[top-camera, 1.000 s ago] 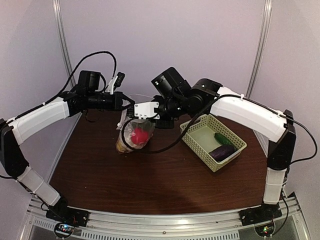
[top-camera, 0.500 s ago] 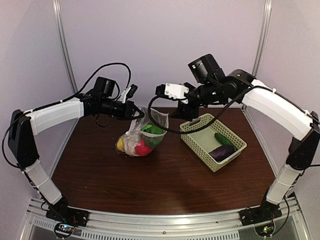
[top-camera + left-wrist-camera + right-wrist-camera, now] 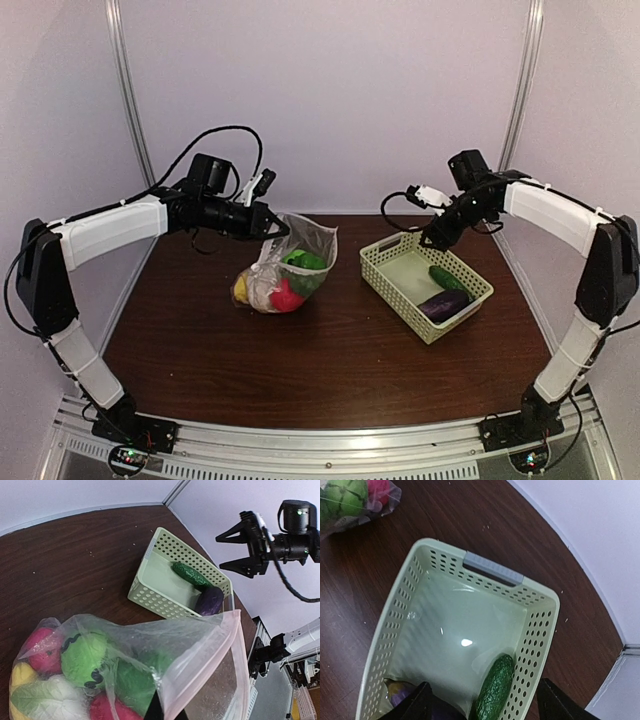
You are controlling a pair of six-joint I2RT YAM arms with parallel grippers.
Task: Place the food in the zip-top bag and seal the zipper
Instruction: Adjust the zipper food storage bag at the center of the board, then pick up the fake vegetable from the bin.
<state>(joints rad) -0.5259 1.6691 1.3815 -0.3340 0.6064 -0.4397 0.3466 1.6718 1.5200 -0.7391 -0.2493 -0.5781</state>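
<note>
Clear crinkly plastic zip-top bag (image 3: 292, 262) — its mouth edge is clenched between the jaws of the left gripper (image 3: 274, 229), and the film is drawn up from that pinch. In the left wrist view the whitish-pink zipper (image 3: 242, 670) is seen running along the raised lip, and the two lips are parted. Below the grip the pouch is sagged onto the dark brown wooden table (image 3: 330, 350), left of centre and toward the far side. Packed inside are round green pieces (image 3: 82, 652), a red-pink ball (image 3: 42, 645), a yellow piece (image 3: 17, 676) and a white cauliflower (image 3: 55, 705). To the right, apart from the bag, a pale green lattice basket (image 3: 392, 300) is set on the table. A green cucumber (image 3: 494, 687) and a purple eggplant (image 3: 443, 303) are laid side by side in its near-right end. The right gripper (image 3: 231, 550) is held above the basket — its jaws are spread wide and nothing is held between them.
</note>
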